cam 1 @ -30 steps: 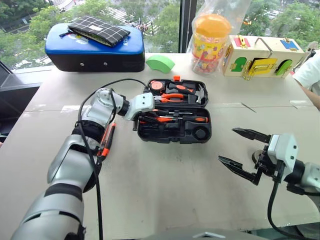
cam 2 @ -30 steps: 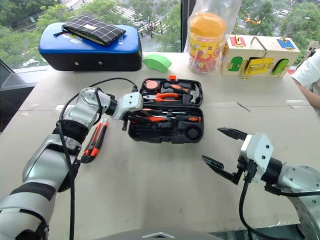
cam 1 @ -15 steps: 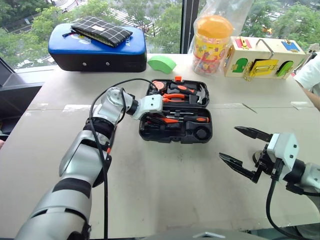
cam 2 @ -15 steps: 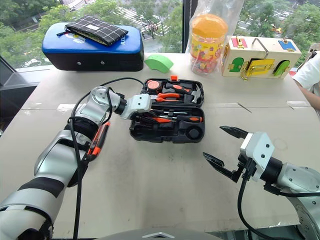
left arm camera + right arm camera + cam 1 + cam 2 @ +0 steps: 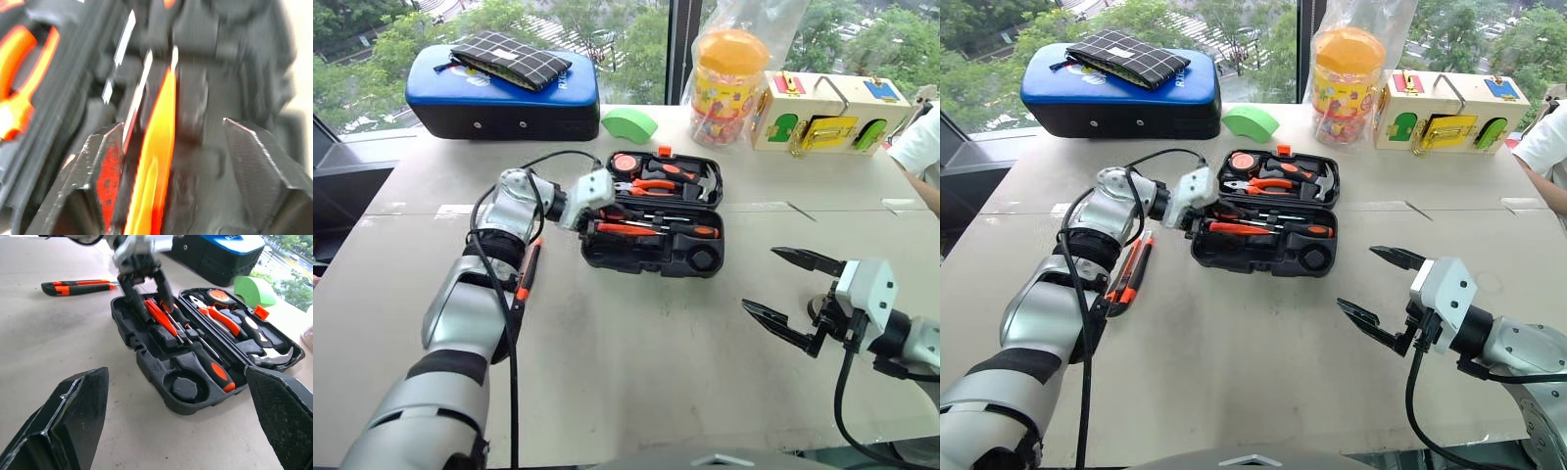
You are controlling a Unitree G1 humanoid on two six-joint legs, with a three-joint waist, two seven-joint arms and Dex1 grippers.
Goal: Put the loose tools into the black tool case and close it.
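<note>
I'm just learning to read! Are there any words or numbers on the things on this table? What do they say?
Nothing here can be read for sure.
blue-topped case: white letters at one end of its blue top, too small to read.
yellow jar: colourful print, too blurred to read.
black tool case: a small moulded mark on its front wall, not readable.

Black tool case (image 5: 1263, 257) open, screwdrivers (image 5: 1252, 229) inside; utility knife (image 5: 1128, 275) on table beside.

tool case (image 5: 1263, 257): matt black moulded plastic | table (image 5: 1234, 372): matt, scuffed
</note>
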